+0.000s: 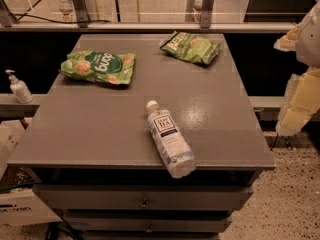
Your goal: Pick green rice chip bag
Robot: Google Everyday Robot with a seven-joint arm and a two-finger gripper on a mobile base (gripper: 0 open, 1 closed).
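The green rice chip bag [98, 67] is bright light green with a dark green oval logo and pale-orange chip pictures. It lies flat at the back left of the grey cabinet top [100, 129]. My gripper [296, 106] hangs at the right edge of the view, off the cabinet's right side and above the floor. It is far from the bag and holds nothing that I can see.
A darker olive-green chip bag [191, 47] lies at the back right. A clear plastic bottle [170, 138] with a white cap lies on its side at the front middle, its base over the front edge. A soap dispenser [18, 87] stands on a ledge to the left.
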